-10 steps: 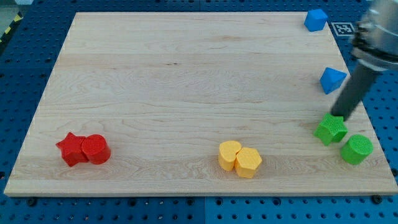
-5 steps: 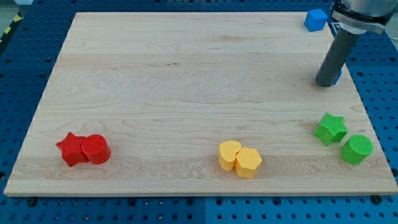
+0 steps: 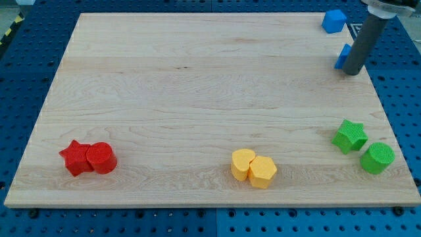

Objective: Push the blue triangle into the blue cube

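contact looks made: rod tip (image 3: 352, 72), having no jaws, sits below the blue triangle (image 3: 342, 56), aiming it toward the blue cube (image 3: 333, 21).

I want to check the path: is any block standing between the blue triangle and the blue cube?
No visible block does. The blue triangle sits half hidden behind my rod, with my tip at its lower right side. The blue cube lies just above it toward the view's top, with only bare board between them.
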Controlling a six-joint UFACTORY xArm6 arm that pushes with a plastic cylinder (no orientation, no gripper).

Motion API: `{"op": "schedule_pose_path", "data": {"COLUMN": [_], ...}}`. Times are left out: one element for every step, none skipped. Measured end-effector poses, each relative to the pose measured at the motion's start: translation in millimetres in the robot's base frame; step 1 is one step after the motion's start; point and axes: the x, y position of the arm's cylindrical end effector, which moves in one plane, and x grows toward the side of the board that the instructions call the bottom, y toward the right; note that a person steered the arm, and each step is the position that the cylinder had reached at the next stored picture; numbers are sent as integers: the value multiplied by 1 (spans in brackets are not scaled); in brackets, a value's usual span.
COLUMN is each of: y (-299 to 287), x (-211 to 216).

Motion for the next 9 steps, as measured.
{"op": "schedule_pose_path", "data": {"y": [0,0,0,0,0,0,0,0,-22], "x": [-12,-23,-34,-49,-57,-57,-68,-78,-78]}}
